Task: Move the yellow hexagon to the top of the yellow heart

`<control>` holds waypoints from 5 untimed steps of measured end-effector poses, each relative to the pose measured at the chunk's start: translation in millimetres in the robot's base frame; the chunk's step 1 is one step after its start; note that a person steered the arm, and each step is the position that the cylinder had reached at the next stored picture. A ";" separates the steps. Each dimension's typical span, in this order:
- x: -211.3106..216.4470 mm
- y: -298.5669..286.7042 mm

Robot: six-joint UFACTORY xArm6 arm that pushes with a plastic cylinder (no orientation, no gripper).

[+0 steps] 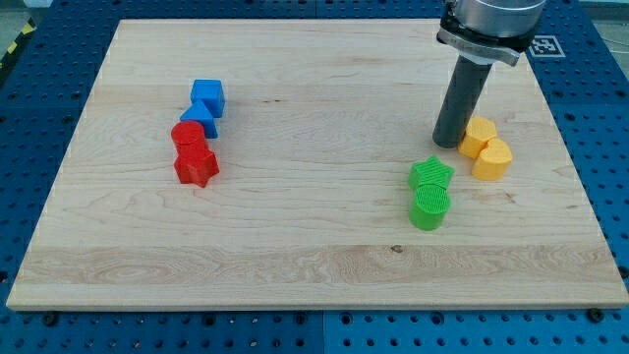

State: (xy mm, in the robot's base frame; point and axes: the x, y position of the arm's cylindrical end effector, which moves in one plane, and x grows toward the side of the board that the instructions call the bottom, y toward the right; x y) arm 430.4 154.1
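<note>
The yellow hexagon (479,136) lies at the view's right, touching the yellow heart (492,159), which sits just below and to the right of it. My tip (448,144) stands on the board right at the hexagon's left side, touching it or nearly so. The dark rod rises from there to the arm at the view's top right.
A green star (431,175) and a green round block (428,207) lie below and left of my tip. At the view's left are a blue cube (208,96), a blue block (200,120), a red round block (188,137) and a red star (196,164). The wooden board (314,265) ends near the heart's right.
</note>
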 end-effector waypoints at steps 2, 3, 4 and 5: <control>0.6 0.1; 7.9 0.3; 21.4 0.3; 22.3 0.3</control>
